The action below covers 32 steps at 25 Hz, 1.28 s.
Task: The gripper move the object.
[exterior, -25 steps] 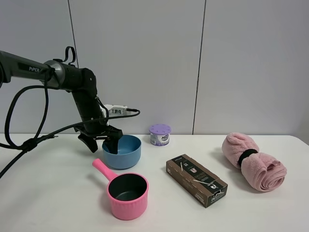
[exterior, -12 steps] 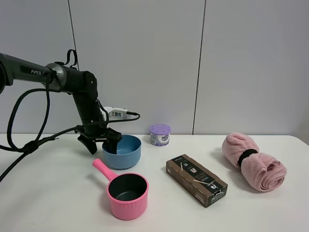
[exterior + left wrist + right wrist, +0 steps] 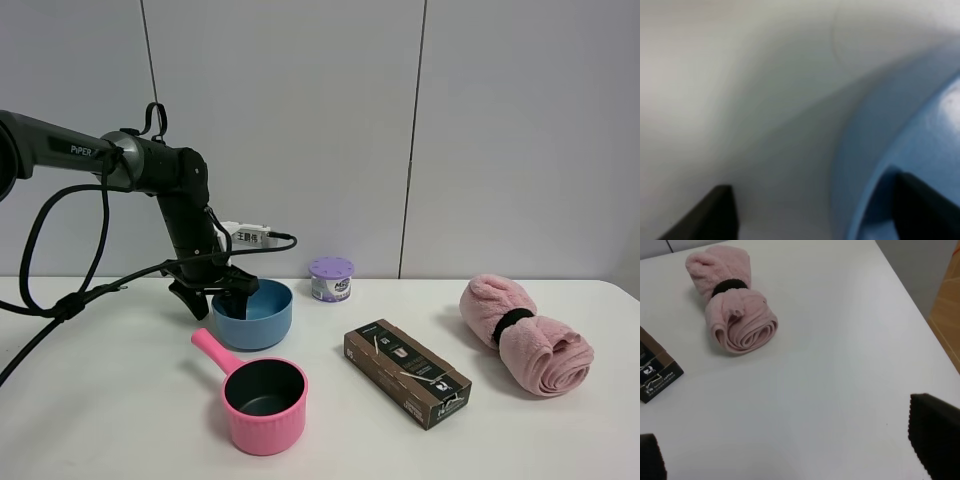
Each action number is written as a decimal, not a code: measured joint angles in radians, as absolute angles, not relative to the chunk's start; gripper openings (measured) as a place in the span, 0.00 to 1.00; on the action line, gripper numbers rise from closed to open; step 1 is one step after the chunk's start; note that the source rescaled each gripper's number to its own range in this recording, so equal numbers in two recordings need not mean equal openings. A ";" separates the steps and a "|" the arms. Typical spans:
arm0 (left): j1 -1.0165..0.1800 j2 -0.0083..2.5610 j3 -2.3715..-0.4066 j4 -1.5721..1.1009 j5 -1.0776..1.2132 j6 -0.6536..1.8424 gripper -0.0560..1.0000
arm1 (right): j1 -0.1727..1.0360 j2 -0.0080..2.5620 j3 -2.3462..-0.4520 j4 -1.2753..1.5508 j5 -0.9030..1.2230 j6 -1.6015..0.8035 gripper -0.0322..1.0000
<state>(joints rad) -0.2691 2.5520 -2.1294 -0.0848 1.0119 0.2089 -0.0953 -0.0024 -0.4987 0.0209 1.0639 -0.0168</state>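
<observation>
The blue bowl (image 3: 254, 316) stands upright on the white surface (image 3: 110, 400), toward the far edge and left of the middle. The left pincer (image 3: 219, 305) is lowered at the bowl's left side and straddles its rim: one black finger hangs outside the wall, the other sits inside the bowl. The left wrist view, though blurred, shows a clear strip of surface between the outer finger and the blue wall, so the pincer is released and spread, not clamped on the bowl. Its dark grey arm (image 3: 150, 165), marked "PiPER", reaches in from the left edge, with a white tagged cable (image 3: 247, 233) at the wrist. Just in front of the bowl, toward the near edge, stands a pink saucepan (image 3: 266, 405) with a dark inside; its handle points back and left, ending close to the bowl's base, and contact cannot be confirmed. A small tub with a purple lid (image 3: 331, 279) stands by the far edge near the middle, apart from the bowl. A dark box (image 3: 407, 373) lies flat and slantwise, right of centre. A rolled pink towel (image 3: 525, 335), bound by a dark band, lies toward the right edge. The right pincer (image 3: 792, 450) hangs over bare surface near the right edge, its fingers spread wide with nothing between them.
</observation>
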 joint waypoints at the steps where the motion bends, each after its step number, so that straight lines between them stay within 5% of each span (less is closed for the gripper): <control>1: -0.269 2.552 -2.129 -0.088 1.013 0.209 0.67 | -0.095 -0.002 -0.499 0.021 1.064 -0.017 1.00; 9: -0.272 2.554 -2.129 -0.156 1.004 0.275 0.13 | -0.095 -0.002 -0.499 0.021 1.064 -0.017 1.00; 11: -0.271 2.555 -2.133 -0.169 0.997 0.294 0.06 | -0.095 -0.002 -0.499 0.021 1.064 -0.017 1.00; 24: -0.271 2.522 -2.128 -0.296 0.999 0.306 0.06 | -0.095 -0.002 -0.499 0.021 1.064 -0.017 1.00; 32: -0.286 2.501 -2.374 -0.357 1.099 0.311 0.06 | -0.095 -0.002 -0.499 0.021 1.064 -0.017 1.00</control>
